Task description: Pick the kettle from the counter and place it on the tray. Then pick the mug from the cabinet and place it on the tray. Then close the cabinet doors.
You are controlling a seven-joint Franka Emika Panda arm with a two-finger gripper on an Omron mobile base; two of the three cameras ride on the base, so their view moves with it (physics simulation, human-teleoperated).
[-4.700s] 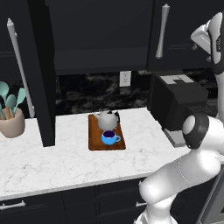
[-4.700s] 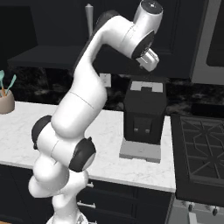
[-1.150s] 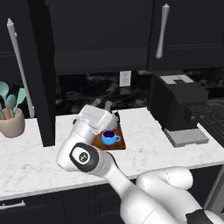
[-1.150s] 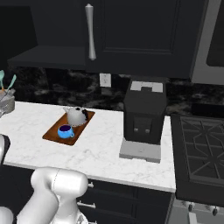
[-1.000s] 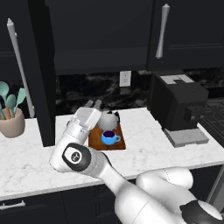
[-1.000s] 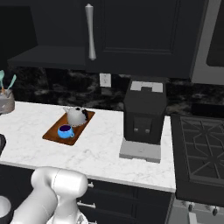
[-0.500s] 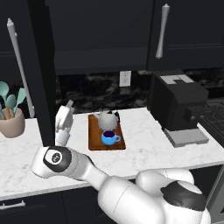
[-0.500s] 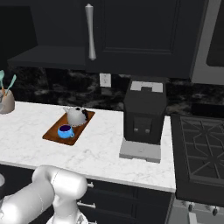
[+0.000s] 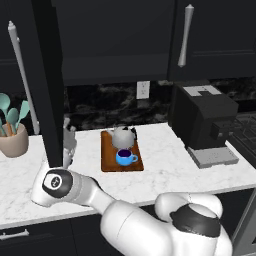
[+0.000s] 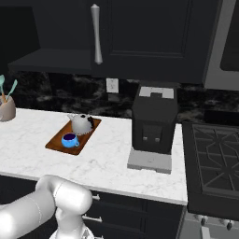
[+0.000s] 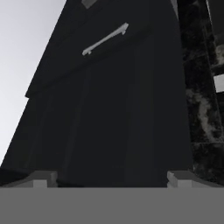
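Observation:
The grey kettle [image 9: 124, 135] [image 10: 82, 123] and the blue mug [image 9: 125, 157] [image 10: 70, 139] both sit on the reddish-brown tray [image 9: 107, 159] [image 10: 56, 141] on the marble counter [image 9: 165, 167] [image 10: 107, 158]. The cabinet's left door [image 9: 47, 85] stands swung out, seen edge-on, with its silver handle [image 9: 21, 75] on its left. My gripper [image 9: 69, 129] [image 11: 111, 179] is open at that door's lower end, fingers pointing up. In the hand view, the black door panel [image 11: 109, 113] and its bar handle [image 11: 105, 39] lie just ahead between the spread fingertips [image 11: 43, 179]. The right door [image 9: 210, 35] [image 10: 140, 28] is shut. The cabinet shelf [image 10: 49, 59] shows dark and open.
A beige utensil pot [image 9: 12, 142] [image 10: 5, 109] stands at the counter's left end. A black coffee machine [image 9: 202, 122] [image 10: 154, 123] stands right of the tray, and a stove [image 10: 214, 154] lies beyond it. My arm's elbow [image 9: 55, 182] hangs over the counter's front edge.
My arm has swung left from in front of the tray to the open left door, and the hand now points up at the door's lower end. Kettle and mug have stayed on the tray.

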